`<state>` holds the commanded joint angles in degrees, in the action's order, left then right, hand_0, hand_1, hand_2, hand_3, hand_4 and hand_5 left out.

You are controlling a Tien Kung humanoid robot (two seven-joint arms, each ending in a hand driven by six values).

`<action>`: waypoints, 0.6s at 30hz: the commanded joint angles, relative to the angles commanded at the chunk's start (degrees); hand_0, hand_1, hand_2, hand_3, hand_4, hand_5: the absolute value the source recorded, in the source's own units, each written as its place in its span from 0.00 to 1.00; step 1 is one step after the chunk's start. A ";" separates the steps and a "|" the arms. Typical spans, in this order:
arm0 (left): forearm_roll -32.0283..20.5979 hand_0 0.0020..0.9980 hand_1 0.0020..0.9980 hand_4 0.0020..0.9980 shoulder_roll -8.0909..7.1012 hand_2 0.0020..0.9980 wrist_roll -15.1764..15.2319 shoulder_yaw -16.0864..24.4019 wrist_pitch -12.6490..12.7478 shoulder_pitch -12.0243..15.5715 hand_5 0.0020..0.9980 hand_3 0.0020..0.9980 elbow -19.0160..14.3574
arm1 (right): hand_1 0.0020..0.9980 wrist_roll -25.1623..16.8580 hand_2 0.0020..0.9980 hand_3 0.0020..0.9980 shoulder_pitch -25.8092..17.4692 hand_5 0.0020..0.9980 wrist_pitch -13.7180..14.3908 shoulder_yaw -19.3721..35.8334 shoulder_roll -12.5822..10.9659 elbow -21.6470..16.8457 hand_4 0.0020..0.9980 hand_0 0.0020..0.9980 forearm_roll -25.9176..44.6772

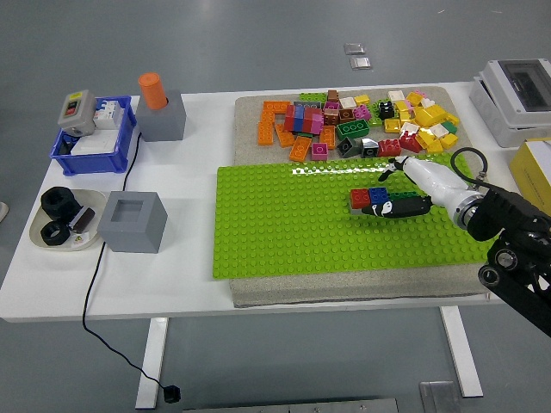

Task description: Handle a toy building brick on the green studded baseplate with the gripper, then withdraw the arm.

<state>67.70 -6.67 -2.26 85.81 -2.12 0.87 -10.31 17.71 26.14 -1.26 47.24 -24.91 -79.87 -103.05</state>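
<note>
The white table [189,258] fills the view, and on its right half a grey felt mat carries the big green studded baseplate [293,224], which runs toward the table's near edge. Behind the baseplate, toward the far right corner, a loose heap of mixed plastic bricks [357,125] covers the mat.

The black right arm comes in from the near right corner, and its white-and-black right hand [405,202] is stretched out low over the baseplate's right portion. The dark fingers [398,208] lie right against the short row of small bricks, red, blue and green [372,197], pressed onto the studs. Whether those fingers are pinched on the row or just resting beside it, I cannot tell from up here. The left arm is nowhere in shot.

Now the bricks themselves: small, light, rigid plastic, with smooth and likely slippery sides. Seated on studs, they will probably resist a straight lift, so the sensible hold is across two opposite side walls, pinching low and firmly. The red end sits farthest from the hand, toward the table's left; the green end is tucked at the fingers.
</note>
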 joint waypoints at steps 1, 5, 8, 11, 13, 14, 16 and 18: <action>-0.07 0.60 0.62 0.76 0.02 0.54 -0.02 -0.04 0.01 0.03 0.20 0.60 0.00 | 0.95 -0.03 0.96 0.65 -0.07 0.61 0.01 -0.12 -0.01 0.04 0.97 0.98 0.08; -0.23 0.60 0.62 0.76 0.08 0.54 -0.07 -0.08 0.05 0.14 0.20 0.60 0.00 | 0.95 -0.09 0.96 0.65 -0.28 0.61 0.04 -0.52 0.06 0.08 0.97 0.98 0.33; -0.20 0.60 0.62 0.76 0.09 0.54 -0.08 -0.07 0.05 0.15 0.20 0.60 0.00 | 0.95 -0.15 0.96 0.65 -0.28 0.62 0.06 -0.65 0.20 0.16 0.96 0.98 0.49; -0.13 0.60 0.62 0.76 0.07 0.54 -0.07 -0.06 0.04 0.14 0.20 0.60 0.00 | 0.95 -0.21 0.96 0.65 -0.24 0.62 0.05 -0.63 0.43 0.51 0.96 0.98 0.67; -0.07 0.60 0.62 0.76 0.05 0.54 -0.07 -0.05 0.03 0.15 0.20 0.60 0.00 | 0.95 -0.26 0.96 0.64 -0.24 0.62 0.02 -0.61 0.59 0.79 0.96 0.98 0.79; -0.07 0.60 0.62 0.76 0.05 0.54 -0.07 -0.05 0.03 0.15 0.20 0.60 0.00 | 0.95 -0.28 0.96 0.64 -0.26 0.62 0.01 -0.61 0.64 0.89 0.96 0.98 0.84; -0.06 0.60 0.62 0.76 0.05 0.54 -0.06 -0.06 0.02 0.17 0.20 0.60 0.00 | 0.95 -0.31 0.96 0.64 -0.31 0.62 -0.02 -0.71 0.73 1.16 0.96 0.98 0.98; -0.09 0.60 0.62 0.76 0.05 0.54 -0.07 -0.09 0.02 0.18 0.20 0.60 0.00 | 0.95 -0.34 0.96 0.64 -0.34 0.62 -0.05 -0.82 0.81 1.46 0.95 0.98 1.08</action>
<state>67.61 -6.62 -2.33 85.73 -2.10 1.05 -10.31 17.37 25.80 -1.31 46.42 -24.10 -78.42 -101.97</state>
